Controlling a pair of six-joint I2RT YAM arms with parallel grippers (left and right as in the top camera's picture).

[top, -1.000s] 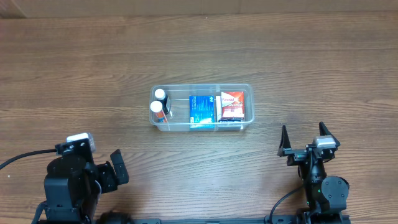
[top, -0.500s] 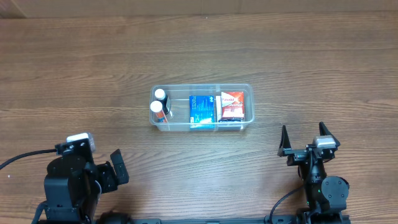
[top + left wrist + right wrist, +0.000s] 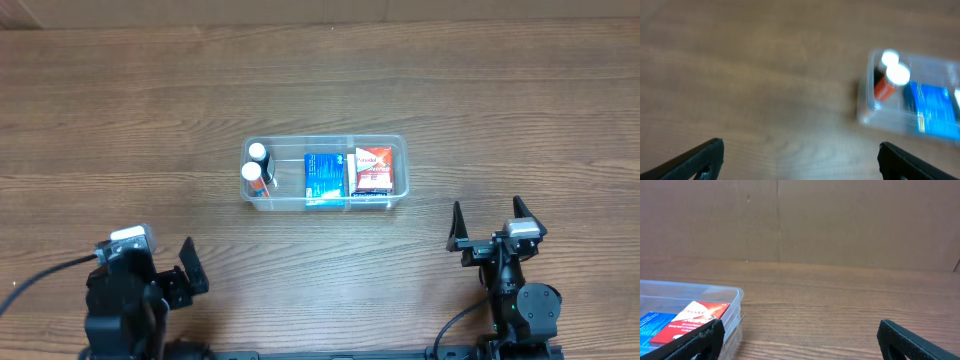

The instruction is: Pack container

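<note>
Overhead and wrist views show the left gripper [image 3: 800,157] spread wide with nothing between its fingers. The right gripper [image 3: 488,214] is likewise fully parted and empty, and both are held low near the front edge of the wooden table [image 3: 500,90]. The container [image 3: 300,141] sits ahead of the left gripper and off to its right, and ahead of the right gripper and off to its left, well apart from either arm. Two white-capped bottles [image 3: 252,172] stand caps uppermost at the end nearer the left gripper, a blue box [image 3: 323,178] lies in the middle, and a red-and-white box [image 3: 373,170] lies at the end nearer the right gripper. The items lie side by side along the bin, apparently so that everything fits below the rim. With open, empty grippers clear of the bin, packing looks essentially finished. The left wrist picture is blurred.
</note>
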